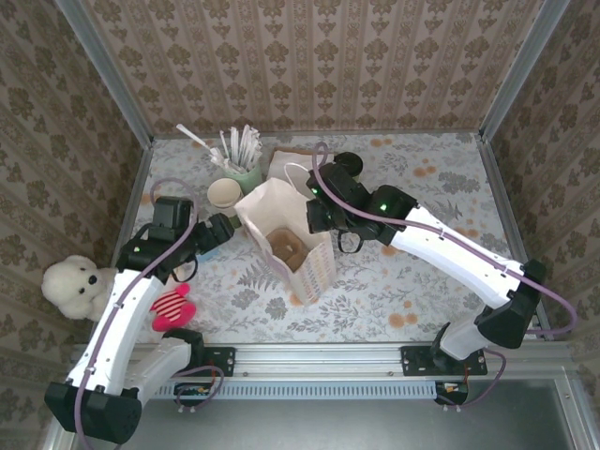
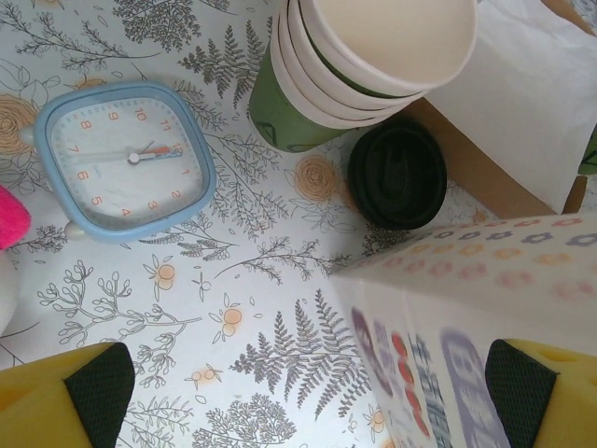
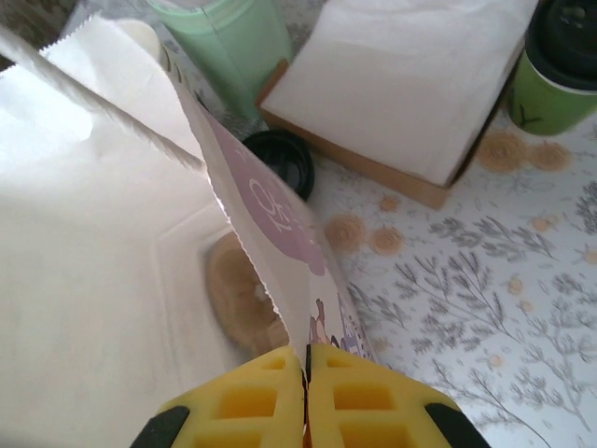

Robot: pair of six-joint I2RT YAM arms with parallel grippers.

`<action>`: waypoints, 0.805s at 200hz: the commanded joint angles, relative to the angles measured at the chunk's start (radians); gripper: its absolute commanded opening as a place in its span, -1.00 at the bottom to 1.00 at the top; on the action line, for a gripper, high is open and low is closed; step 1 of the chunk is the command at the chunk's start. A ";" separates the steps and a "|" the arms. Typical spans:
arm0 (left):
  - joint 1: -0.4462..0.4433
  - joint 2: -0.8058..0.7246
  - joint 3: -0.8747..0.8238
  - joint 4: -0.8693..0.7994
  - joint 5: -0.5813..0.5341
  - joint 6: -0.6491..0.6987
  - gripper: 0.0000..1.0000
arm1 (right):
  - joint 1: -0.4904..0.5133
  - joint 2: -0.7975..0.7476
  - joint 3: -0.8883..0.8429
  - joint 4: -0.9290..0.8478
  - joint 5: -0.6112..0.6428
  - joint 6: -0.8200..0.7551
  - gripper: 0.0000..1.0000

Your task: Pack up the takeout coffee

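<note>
Pinching bag point(image 3: 93, 233) edge, right claw point(image 3: 306, 385) clamped; left claw point(image 2: 308, 392) apart; takeout coffee point(image 3: 558, 70) cropped.

Middle of table point(image 1: 422, 281): paper bag point(image 1: 314, 272), upright, with round flat item point(image 1: 286, 248) on its bottom. Behind it, napkin box point(image 3: 401, 93); right of the box, takeout coffee point(image 3: 555, 84); left of it, cup of straws point(image 1: 246, 176), then stack of cups point(image 1: 224, 192). Loose lid point(image 2: 398, 173) between stack and box. Left of bag, clock point(image 2: 126, 161).
</note>
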 commanded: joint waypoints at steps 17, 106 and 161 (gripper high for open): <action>-0.005 -0.009 0.003 0.019 0.007 -0.029 1.00 | -0.030 -0.082 0.010 -0.158 0.013 0.008 -1.00; -0.043 -0.006 -0.045 0.059 -0.010 -0.062 1.00 | -0.050 -0.019 -0.020 -0.074 -0.041 0.045 -1.00; -0.043 -0.009 -0.057 0.068 -0.023 -0.055 1.00 | -0.046 0.009 -0.048 0.073 -0.104 0.009 -1.00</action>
